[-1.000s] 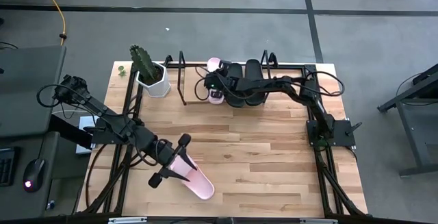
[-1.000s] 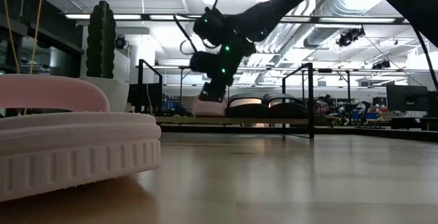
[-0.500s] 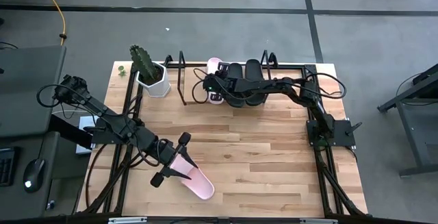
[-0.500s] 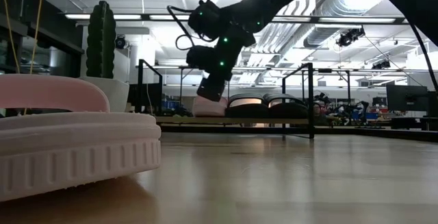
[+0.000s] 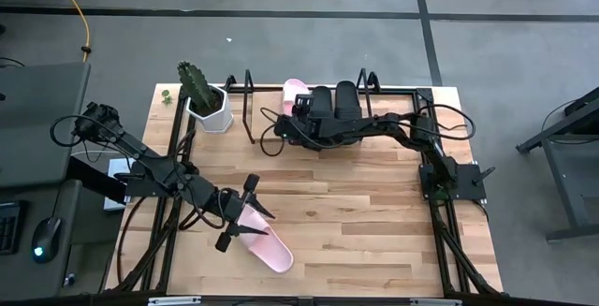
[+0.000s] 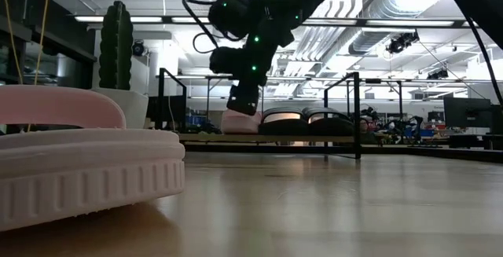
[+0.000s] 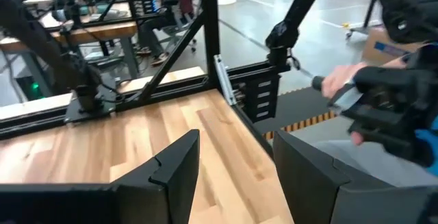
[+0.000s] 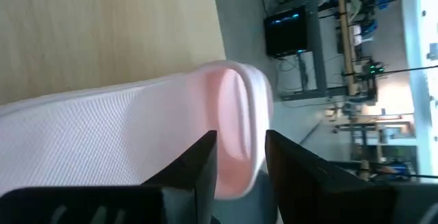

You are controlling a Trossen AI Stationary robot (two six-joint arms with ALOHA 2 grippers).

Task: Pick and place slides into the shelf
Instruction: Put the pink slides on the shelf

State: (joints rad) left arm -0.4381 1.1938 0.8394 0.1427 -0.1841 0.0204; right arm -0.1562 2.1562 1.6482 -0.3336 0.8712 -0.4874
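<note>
One pale pink slide lies sole-down near the table's near edge. My left gripper hovers open over its strap and toe end, and no pink shows between the fingers in the left wrist view. The second pink slide sits on the board of the shelf beside two black slides. My right gripper points down just above this pink slide, fingers open. My right gripper's open fingers stand right over the pink slide's strap, coming from above. I cannot tell whether they touch it. The slide rests flat on the shelf board.
A white pot with a cactus stands at the far left, next to the shelf's left end. The arm frames run along both table sides. A person's hand shows beyond the table's edge. Bare wood lies between the arms.
My right gripper has risen off the pink slide on the shelf and moved a little toward the table's near edge; the slide has stayed on the board. My left gripper has shifted slightly over the near pink slide, which has not moved.
</note>
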